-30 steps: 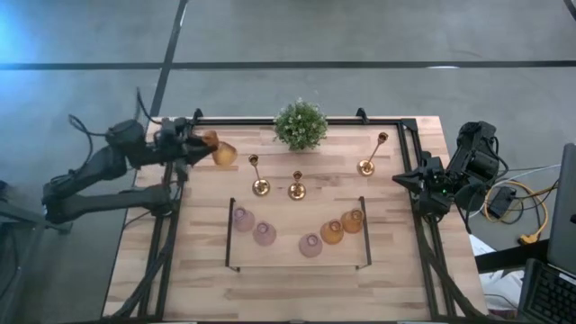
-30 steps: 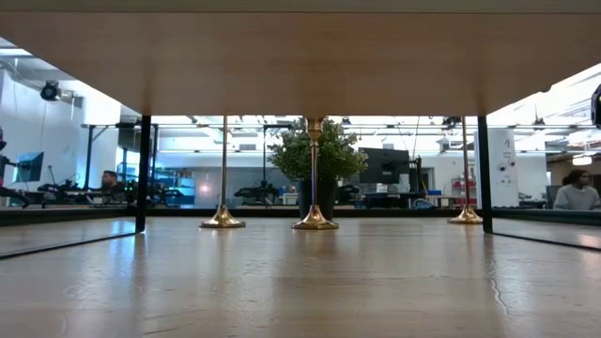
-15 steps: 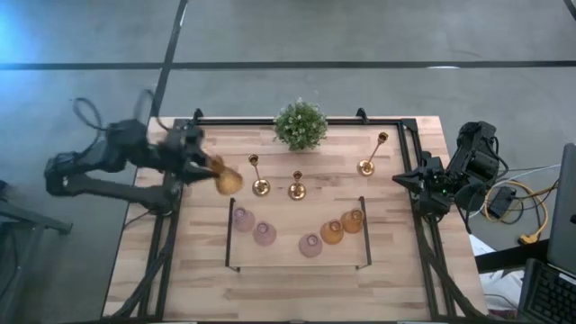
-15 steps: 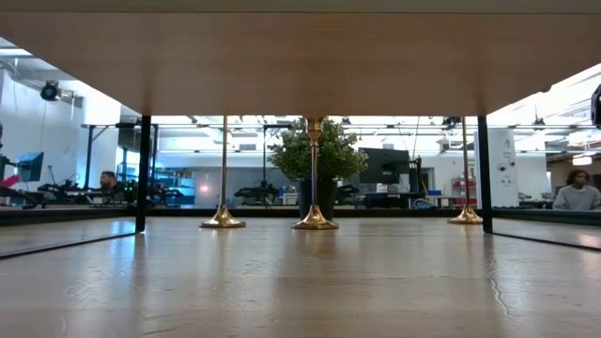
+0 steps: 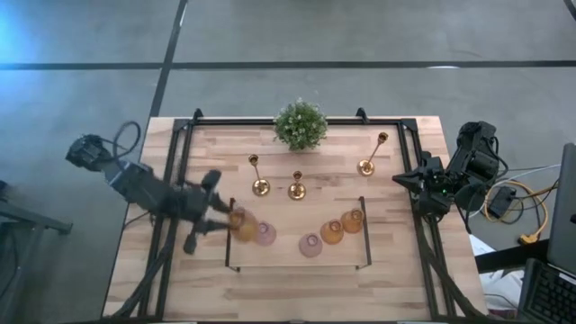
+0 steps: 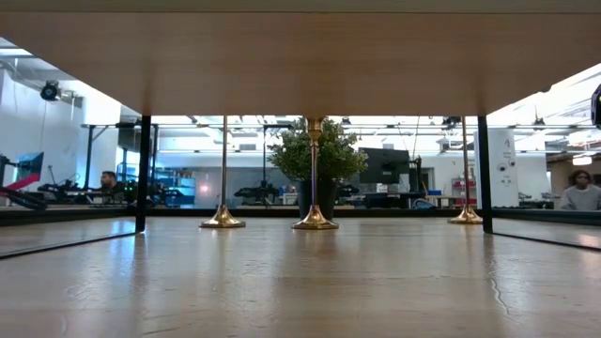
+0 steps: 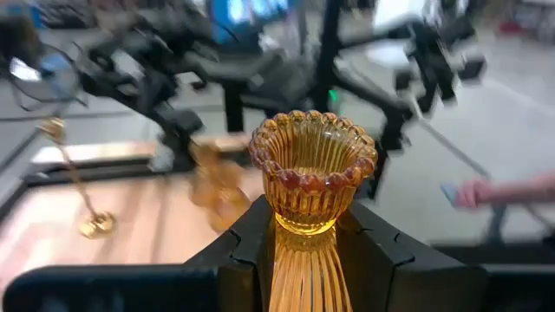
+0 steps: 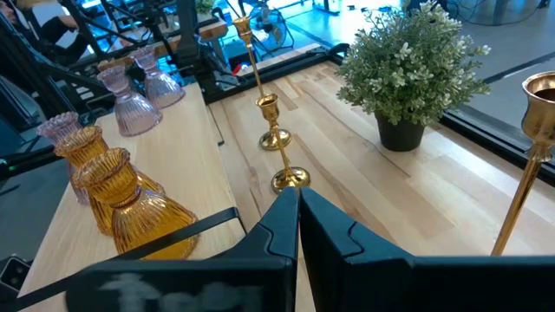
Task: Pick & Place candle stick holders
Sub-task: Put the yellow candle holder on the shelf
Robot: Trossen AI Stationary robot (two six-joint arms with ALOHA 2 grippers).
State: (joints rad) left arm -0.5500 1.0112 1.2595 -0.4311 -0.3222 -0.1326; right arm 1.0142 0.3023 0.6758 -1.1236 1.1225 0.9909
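Note:
My left gripper (image 5: 227,221) is shut on an amber glass cup (image 5: 243,227) at the left end of the row of cups, right beside a pink cup (image 5: 240,214). Two more pink cups (image 5: 265,234) (image 5: 310,245) and two amber cups (image 5: 332,232) (image 5: 352,220) stand on their bases in a curved row. Three brass candlesticks (image 5: 259,184) (image 5: 297,189) (image 5: 367,166) stand upright on round bases farther back. My right gripper (image 5: 402,180) is shut and empty at the table's right edge. My left gripper pinches the amber cup's narrow waist between its two fingers (image 7: 247,247), one on each side. The scalloped rim (image 7: 314,143) stands out past the fingertips. The cup's base does not touch the table.
A bushy green potted plant (image 5: 301,124) stands at the far middle. A raised wooden shelf with black legs holds the row of cups. Black rails (image 5: 180,171) run along the table's sides. People show in the room behind (image 6: 577,188).
My left gripper has carried the amber cup from the table's far left corner toward the near edge and rightward, to the left end of the cup row. It has stayed shut on the cup throughout.

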